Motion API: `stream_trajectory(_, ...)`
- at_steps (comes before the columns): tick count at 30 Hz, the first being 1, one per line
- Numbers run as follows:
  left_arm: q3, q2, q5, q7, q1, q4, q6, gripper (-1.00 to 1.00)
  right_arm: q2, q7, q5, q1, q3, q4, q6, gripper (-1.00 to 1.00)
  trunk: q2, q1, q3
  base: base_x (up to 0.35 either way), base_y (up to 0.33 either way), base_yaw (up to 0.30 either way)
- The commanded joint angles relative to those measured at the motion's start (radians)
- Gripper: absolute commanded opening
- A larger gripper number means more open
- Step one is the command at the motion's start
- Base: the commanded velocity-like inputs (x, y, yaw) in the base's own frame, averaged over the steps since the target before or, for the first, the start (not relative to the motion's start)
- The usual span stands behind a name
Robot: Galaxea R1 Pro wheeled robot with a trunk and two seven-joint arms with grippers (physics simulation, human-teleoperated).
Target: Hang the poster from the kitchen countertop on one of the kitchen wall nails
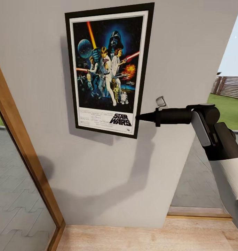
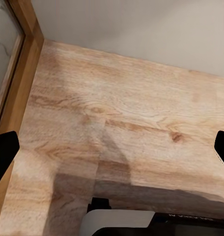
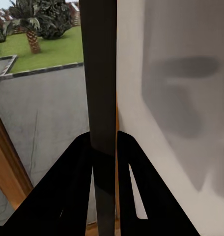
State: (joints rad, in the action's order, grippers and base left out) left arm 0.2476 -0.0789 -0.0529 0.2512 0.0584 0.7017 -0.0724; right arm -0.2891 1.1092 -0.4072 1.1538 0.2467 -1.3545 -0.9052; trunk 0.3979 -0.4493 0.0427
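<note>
The poster (image 1: 106, 66), black-framed with a white border and "STAR WARS" lettering, is held upright in front of the grey wall (image 1: 98, 174). My right gripper (image 1: 140, 116) reaches in from the right and is shut on the lower part of the poster's right edge. In the right wrist view the frame's black edge (image 3: 99, 73) runs between the fingers of the right gripper (image 3: 104, 147), with the wall beside it. My left gripper (image 2: 112, 152) hangs open over the wooden floor (image 2: 122, 113) with nothing between its fingers. The kitchen countertop is out of view.
A small grey hook-like fitting (image 1: 160, 101) sticks up from my right gripper, just right of the poster. A wooden door frame (image 1: 18, 146) with glass stands at the left. Right of the wall, an opening (image 1: 230, 104) looks onto lawn and paving.
</note>
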Motion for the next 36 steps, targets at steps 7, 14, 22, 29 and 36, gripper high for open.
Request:
stream_trajectory(7,0.002,0.000,-0.005,0.006,0.000,0.001,0.000,1.00,-0.001,0.000,-0.004,0.001,0.001,0.000,-0.004,-1.00,0.002,-0.001,0.002,0.000,0.000,0.000)
stream_trajectory(14,0.002,0.000,-0.005,0.006,0.000,0.001,0.000,1.00,-0.001,0.000,-0.004,0.001,0.001,0.000,-0.004,-1.00,0.002,-0.001,0.002,0.000,0.000,0.000)
stream_trajectory(22,-0.001,-0.011,-0.007,0.006,0.000,-0.006,0.000,1.00,-0.001,0.000,-0.004,0.001,-0.006,0.000,-0.004,-1.00,0.002,-0.001,0.002,0.147,0.000,0.000)
stream_trajectory(29,-0.002,-0.013,-0.007,0.006,0.000,-0.008,0.000,1.00,-0.001,0.000,-0.004,0.000,-0.007,0.000,-0.004,-1.00,0.002,-0.001,0.002,0.087,0.000,0.000)
stream_trajectory(36,-0.002,-0.013,-0.007,0.006,0.000,-0.007,0.000,1.00,-0.001,0.000,-0.004,0.001,-0.007,0.000,-0.004,-1.00,0.002,-0.001,0.002,0.011,0.000,0.000)
